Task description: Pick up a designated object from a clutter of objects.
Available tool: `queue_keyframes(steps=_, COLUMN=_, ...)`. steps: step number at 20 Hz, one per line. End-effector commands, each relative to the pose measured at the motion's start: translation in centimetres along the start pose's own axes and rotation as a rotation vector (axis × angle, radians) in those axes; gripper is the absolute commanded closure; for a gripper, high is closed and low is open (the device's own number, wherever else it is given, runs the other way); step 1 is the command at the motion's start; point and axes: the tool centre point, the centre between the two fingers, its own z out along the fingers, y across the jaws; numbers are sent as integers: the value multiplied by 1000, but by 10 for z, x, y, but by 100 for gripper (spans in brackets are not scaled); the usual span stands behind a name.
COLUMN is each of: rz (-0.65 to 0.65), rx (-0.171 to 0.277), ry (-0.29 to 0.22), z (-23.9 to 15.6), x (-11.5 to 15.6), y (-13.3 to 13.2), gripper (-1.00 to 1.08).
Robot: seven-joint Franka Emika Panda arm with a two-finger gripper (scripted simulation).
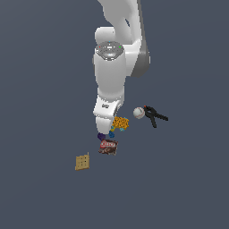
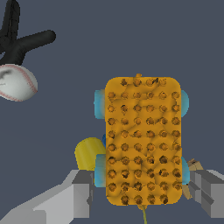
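Observation:
The designated object, a flat orange block (image 2: 142, 140) with a studded top and light-blue wheels, fills the middle of the wrist view. My gripper (image 2: 142, 194) is shut on one end of it, a grey finger (image 2: 83, 192) pressing the wheels on each side. In the exterior view the block (image 1: 120, 122) shows just to the right of the hand, and the gripper (image 1: 107, 129) hangs low over the clutter. A yellow cup (image 2: 89, 152) lies partly hidden behind the block.
A white ball (image 1: 138, 112) and a black clamp (image 1: 154, 116) lie to the exterior view's right of the block. A purple cup (image 1: 102, 136) and a brown packet (image 1: 108, 146) sit just below the hand. A tan square cracker (image 1: 82, 162) lies apart toward the lower left.

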Motion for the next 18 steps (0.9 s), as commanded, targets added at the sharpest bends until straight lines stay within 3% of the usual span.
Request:
queue_keyframes(steps=1, rz=-1, rx=2, ry=1, z=-23, x=-11, y=13, gripper=108)
queue_keyframes(steps=18, rz=-1, rx=9, ry=-6, z=-150, x=-75, y=92, gripper=108)
